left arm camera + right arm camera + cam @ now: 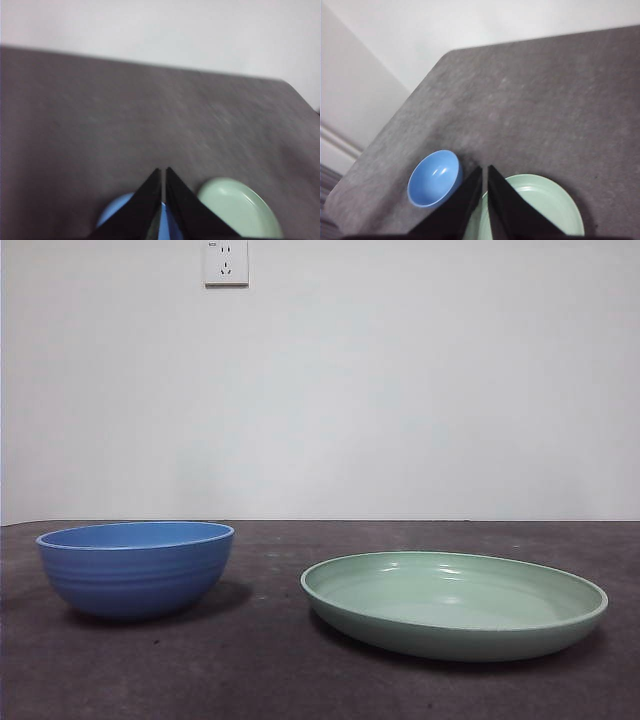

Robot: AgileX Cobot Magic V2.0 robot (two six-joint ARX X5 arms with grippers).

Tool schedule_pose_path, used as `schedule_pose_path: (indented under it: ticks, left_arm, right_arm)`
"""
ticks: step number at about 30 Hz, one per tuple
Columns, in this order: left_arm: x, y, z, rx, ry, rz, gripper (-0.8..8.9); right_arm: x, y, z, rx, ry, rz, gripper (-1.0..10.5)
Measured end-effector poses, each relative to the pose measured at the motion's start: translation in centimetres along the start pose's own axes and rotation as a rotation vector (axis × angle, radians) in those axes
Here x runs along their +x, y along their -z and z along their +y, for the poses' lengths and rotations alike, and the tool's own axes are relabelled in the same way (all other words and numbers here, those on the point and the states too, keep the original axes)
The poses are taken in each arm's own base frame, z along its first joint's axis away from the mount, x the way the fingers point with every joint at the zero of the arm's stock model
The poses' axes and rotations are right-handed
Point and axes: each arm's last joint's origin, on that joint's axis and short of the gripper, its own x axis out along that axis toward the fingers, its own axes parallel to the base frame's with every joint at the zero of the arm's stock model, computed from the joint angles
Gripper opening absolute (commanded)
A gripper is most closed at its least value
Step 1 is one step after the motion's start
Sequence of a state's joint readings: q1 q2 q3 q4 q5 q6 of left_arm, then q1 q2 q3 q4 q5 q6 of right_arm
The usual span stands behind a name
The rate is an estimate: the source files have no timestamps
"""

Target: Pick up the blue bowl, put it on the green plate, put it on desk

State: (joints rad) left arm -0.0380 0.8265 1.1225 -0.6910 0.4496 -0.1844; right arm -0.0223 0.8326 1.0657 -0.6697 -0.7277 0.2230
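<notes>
The blue bowl (136, 567) stands upright and empty on the desk (260, 660) at the left. To its right lies the green plate (455, 602), also empty, with a gap of bare desk between them. Neither arm shows in the front view. My left gripper (164, 171) hangs shut high above the blue bowl (114, 214), with the green plate (235, 207) beside it. My right gripper (485, 169) is shut too, high over the green plate (540, 205); the blue bowl (434, 178) sits off to one side of it.
A white wall with a power socket (226, 262) stands behind the desk. The desk's side edge (395, 125) and the floor beyond it show in the right wrist view.
</notes>
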Motion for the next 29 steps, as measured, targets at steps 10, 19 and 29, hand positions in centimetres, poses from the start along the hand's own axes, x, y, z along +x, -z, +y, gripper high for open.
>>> schedule_pose_path:
  ticks: [10,19,29]
  left_arm:
    - [1.9,1.1,0.8,-0.102,0.045,0.225,0.19]
    - [2.1,1.3,1.0,-0.104,0.043,0.245,1.66]
    - [2.1,1.2,1.0,-0.067,0.05,0.244,7.11]
  right_arm:
    - [0.4,0.0,-0.3,-0.044,-0.018,0.024,0.1]
    - [0.4,0.3,-0.3,-0.033,-0.014,0.045,3.2]
    - [0.4,0.7,-0.4,0.0,-0.007,0.08,5.7]
